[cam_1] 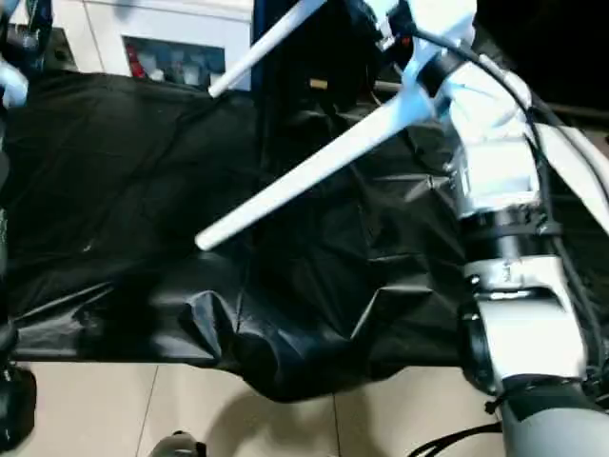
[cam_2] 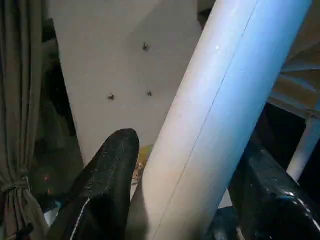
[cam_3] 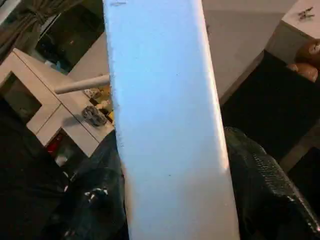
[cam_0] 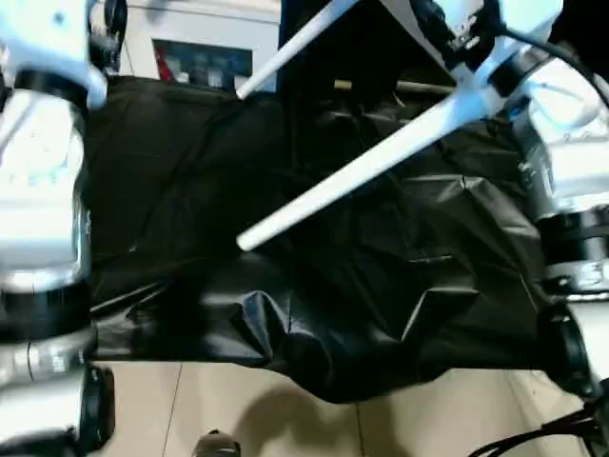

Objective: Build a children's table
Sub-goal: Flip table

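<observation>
Above the bench [cam_0: 190, 190], which is draped in crinkled black sheeting, two white tapered table legs are held in the air. One long leg [cam_0: 381, 157] slants from the upper right down toward the middle of the bench, its narrow end hanging over the sheeting without touching it. The right wrist view shows the right gripper [cam_3: 170, 200] clamped on a broad, flat-faced white piece, one black finger [cam_3: 265, 185] pressed to each side. A second leg [cam_0: 290, 48] angles over the far edge of the bench. The left gripper [cam_2: 185, 200] is closed around a white leg [cam_2: 220, 120], a finger [cam_2: 107, 180] against either flank. Beyond the far edge stands a white cabinet [cam_0: 200, 48]. Pale floor tiles [cam_0: 447, 419] show below the near edge.
</observation>
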You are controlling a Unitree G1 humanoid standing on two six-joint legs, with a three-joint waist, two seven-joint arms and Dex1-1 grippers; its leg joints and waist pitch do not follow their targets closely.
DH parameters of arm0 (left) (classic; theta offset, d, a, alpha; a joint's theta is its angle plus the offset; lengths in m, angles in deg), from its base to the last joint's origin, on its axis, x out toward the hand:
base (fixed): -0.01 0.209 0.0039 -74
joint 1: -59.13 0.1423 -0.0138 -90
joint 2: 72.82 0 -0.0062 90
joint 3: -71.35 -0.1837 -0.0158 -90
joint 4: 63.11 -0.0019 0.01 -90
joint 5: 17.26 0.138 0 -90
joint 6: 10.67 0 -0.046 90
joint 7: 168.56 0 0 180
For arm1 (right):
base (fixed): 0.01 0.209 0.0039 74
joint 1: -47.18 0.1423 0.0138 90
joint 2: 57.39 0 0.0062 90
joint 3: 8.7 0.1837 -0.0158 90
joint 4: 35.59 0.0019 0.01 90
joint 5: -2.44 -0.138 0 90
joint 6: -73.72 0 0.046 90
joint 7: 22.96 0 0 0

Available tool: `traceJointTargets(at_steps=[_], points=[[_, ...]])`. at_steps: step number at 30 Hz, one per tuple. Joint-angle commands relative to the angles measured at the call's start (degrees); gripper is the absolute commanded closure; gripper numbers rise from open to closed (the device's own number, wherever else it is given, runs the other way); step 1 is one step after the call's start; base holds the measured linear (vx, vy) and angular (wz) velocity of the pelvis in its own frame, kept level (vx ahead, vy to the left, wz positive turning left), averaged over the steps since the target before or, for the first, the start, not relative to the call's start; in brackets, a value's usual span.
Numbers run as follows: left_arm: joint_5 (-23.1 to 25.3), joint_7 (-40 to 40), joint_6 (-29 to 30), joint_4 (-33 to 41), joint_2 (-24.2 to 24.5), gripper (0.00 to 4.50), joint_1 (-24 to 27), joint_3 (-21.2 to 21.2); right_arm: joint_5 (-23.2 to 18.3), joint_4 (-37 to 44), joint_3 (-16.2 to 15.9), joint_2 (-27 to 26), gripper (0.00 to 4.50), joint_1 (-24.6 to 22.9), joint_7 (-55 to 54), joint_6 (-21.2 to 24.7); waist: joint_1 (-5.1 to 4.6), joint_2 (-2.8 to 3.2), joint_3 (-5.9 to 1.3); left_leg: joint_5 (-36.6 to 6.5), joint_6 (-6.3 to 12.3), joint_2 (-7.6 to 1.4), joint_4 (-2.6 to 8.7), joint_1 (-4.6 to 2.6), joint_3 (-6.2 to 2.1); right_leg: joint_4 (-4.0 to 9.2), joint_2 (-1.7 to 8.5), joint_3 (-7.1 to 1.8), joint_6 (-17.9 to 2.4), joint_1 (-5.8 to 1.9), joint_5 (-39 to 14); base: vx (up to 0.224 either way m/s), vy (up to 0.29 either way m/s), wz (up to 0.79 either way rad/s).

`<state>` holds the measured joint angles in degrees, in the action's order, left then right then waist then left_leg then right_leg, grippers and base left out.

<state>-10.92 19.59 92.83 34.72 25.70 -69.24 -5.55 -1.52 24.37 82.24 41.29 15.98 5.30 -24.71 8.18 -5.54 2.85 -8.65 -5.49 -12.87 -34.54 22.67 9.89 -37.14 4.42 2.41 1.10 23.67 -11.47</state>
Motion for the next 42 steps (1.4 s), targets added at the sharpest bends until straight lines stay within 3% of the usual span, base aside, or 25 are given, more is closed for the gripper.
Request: traceJointTargets(at_steps=[1, 3, 5, 10, 12, 15, 19, 20, 23, 26, 29, 33, 35, 36, 37, 38, 42], points=[[-4.6, -0.9, 3.4, -1.2, -1.8, 1.98, 0.9, 3.0, -1.9, -3.7, 0.6, -0.5, 1.55, -1.3, 1.7, 1.8, -0.68, 0.53, -3.25, -17.9, -3.1, 0.2, 3.86, -1.67, 0.48, 4.66, 1.93, -1.4, -6.0, -1.51, -14.6, 0.0, 0.0, 0.0], [-3.9, -0.3, 3.9, -0.8, -1.0, 2.0, 0.9, 2.2, -3.1, -3.3, 1.1, -1.4, 1.45, -1.5, 2.2, 1.3, -0.8, 0.63, -3.3, -20.5, -3.31, 0.26, 3.94, -1.89, 0.33, 4.89, 2.01, -1.4, -5.6, -1.34, -16.8, 0.0, 0.0, 0.0], [-3.9, 0.0, 5.0, 0.1, -0.9, 2.01, 1.3, 2.1, -4.0, -3.0, 1.8, -2.0, 1.22, -1.6, 2.8, 0.6, -0.8, 0.46, -3.46, -19.6, -3.38, 0.21, 3.98, -1.7, 0.23, 4.75, 1.97, -1.34, -5.8, -1.53, -15.1, 0.0, 0.0, 0.0], [-3.6, 0.2, 6.8, 1.6, -1.2, 2.08, 1.9, 1.8, -6.8, -1.8, 3.7, -3.2, 0.87, -2.1, 3.7, -1.9, -0.72, 0.73, -3.68, -18.3, -2.96, 0.21, 3.87, -1.66, 0.35, 4.51, 1.93, -1.44, -6.8, -1.62, -11.8, 0.0, 0.0, 0.0], [-3.5, 0.1, 7.7, 1.9, -1.3, 2.1, 2.2, 1.6, -10.9, 1.1, 5.4, -4.6, 0.76, -2.8, 6.2, -4.5, -0.67, 0.73, -3.78, -17.6, -2.75, 0.18, 3.83, -1.69, 0.38, 4.36, 1.91, -1.41, -7.1, -1.7, -10.5, 0.0, 0.0, 0.0], [-3.2, 0.0, 8.2, 2.0, -1.4, 2.15, 2.4, 1.5, -16.2, 6.9, 6.1, -6.2, 0.44, -3.9, 9.9, -4.6, -0.68, 0.92, -3.8, -17.0, -1.92, 0.11, 3.94, -1.58, 0.29, 4.3, 1.9, -1.42, -7.1, -1.89, -9.2, 0.0, 0.0, 0.0], [-2.8, 0.0, 8.4, 1.6, -1.6, 2.24, 2.5, 0.9, -18.3, 14.1, 2.7, -6.7, 0.34, -6.6, 14.7, -2.1, -0.51, 1.02, -3.73, -15.9, -1.88, -0.01, 4.12, -1.48, 0.18, 4.34, 1.9, -1.39, -7.3, -1.94, -8.7, 0.0, 0.0, 0.0], [-2.8, 0.2, 7.8, 1.1, -1.5, 2.26, 2.3, 0.8, -20.1, 18.5, 0.7, -7.0, 0.34, -8.7, 16.4, 1.0, -0.47, 0.99, -3.68, -16.2, -1.97, 0.06, 4.13, -1.64, 0.23, 4.52, 1.87, -1.43, -7.1, -1.83, -9.4, 0.0, 0.0, 0.0], [-2.7, 0.5, 7.5, 0.9, -1.2, 2.36, 2.2, 0.8, -20.9, 21.8, -2.0, -6.9, 0.34, -11.6, 17.8, 5.2, -0.48, 1.09, -3.7, -16.7, -2.43, 0.01, 4.35, -1.65, 0.05, 4.57, 1.92, -1.43, -6.8, -1.85, -9.9, 0.0, 0.0, 0.0], [-2.1, 0.7, 6.8, 0.8, -0.5, 2.44, 2.5, 0.7, -19.1, 22.9, -6.3, -8.1, 0.34, -19.1, 16.5, 11.7, -0.34, 1.19, -3.54, -17.9, -3.14, -0.03, 4.62, -1.78, -0.04, 4.87, 1.98, -1.45, -6.4, -1.67, -11.3, 0.0, 0.0, 0.0], [-1.8, 0.8, 6.1, 1.0, -0.3, 2.48, 2.7, 0.8, -16.3, 20.4, -7.1, -9.2, 0.0, -23.3, 13.1, 14.2, -0.43, 0.9, -3.62, -18.3, -3.98, 0.01, 4.7, -1.65, -0.1, 4.97, 2.06, -1.42, -6.7, -1.7, -11.6, 0.0, 0.0, 0.0], [-1.5, 0.8, 4.8, 1.1, 0.4, 2.51, 3.0, 0.8, -13.9, 17.1, -9.7, -8.7, 0.0, -32.5, 12.4, 16.1, -0.24, 0.86, -3.7, -17.5, -4.06, 0.04, 4.57, -1.47, -0.04, 4.85, 2.13, -1.49, -6.9, -1.89, -9.8, 0.0, 0.0, 0.0], [-1.5, 1.1, 4.3, 1.2, 0.8, 2.54, 3.2, 0.7, -13.7, 17.0, -9.6, -8.1, 0.0, -35.6, 10.3, 19.3, -0.24, 0.86, -3.89, -15.9, -3.63, 0.0, 4.48, -1.37, -0.1, 4.65, 2.15, -1.45, -6.8, -2.15, -8.0, 0.0, 0.0, 0.0], [-1.5, 1.1, 4.3, 1.2, 0.9, 2.56, 3.2, 0.7, -13.2, 16.7, -9.5, -7.9, 0.0, -36.1, 9.2, 20.0, -0.34, 0.85, -3.81, -15.1, -3.66, 0.01, 4.49, -1.26, -0.1, 4.58, 2.12, -1.47, -6.8, -2.14, -7.5, 0.0, 0.0, 0.0], [-1.6, 1.2, 4.2, 1.4, 1.0, 2.58, 3.3, 0.8, -12.3, 15.9, -8.9, -7.9, 0.0, -36.3, 7.0, 21.1, -0.35, 1.2, -3.75, -15.3, -3.83, 0.1, 4.48, -1.34, -0.05, 4.59, 2.08, -1.48, -7.0, -2.05, -7.7, 0.0, 0.0, 0.0], [-1.5, 1.2, 4.2, 1.5, 1.2, 2.59, 3.4, 0.8, -11.1, 14.6, -7.9, -8.1, 0.0, -36.0, 4.5, 21.3, -0.51, 0.95, -3.72, -15.2, -4.14, 0.14, 4.49, -1.29, -0.03, 4.63, 2.05, -1.45, -6.8, -2.07, -8.3, 0.0, 0.0, 0.0], [-1.5, 1.3, 4.1, 1.5, 1.4, 2.62, 3.5, 0.7, -11.0, 12.3, -4.8, -10.4, 0.0, -33.8, 0.5, 20.0, -0.71, 1.07, -3.69, -17.7, -4.53, 0.08, 4.47, -1.49, -0.05, 4.8, 2.19, -1.51, -6.3, -1.72, -11.4, 0.0, 0.0, 0.0]])
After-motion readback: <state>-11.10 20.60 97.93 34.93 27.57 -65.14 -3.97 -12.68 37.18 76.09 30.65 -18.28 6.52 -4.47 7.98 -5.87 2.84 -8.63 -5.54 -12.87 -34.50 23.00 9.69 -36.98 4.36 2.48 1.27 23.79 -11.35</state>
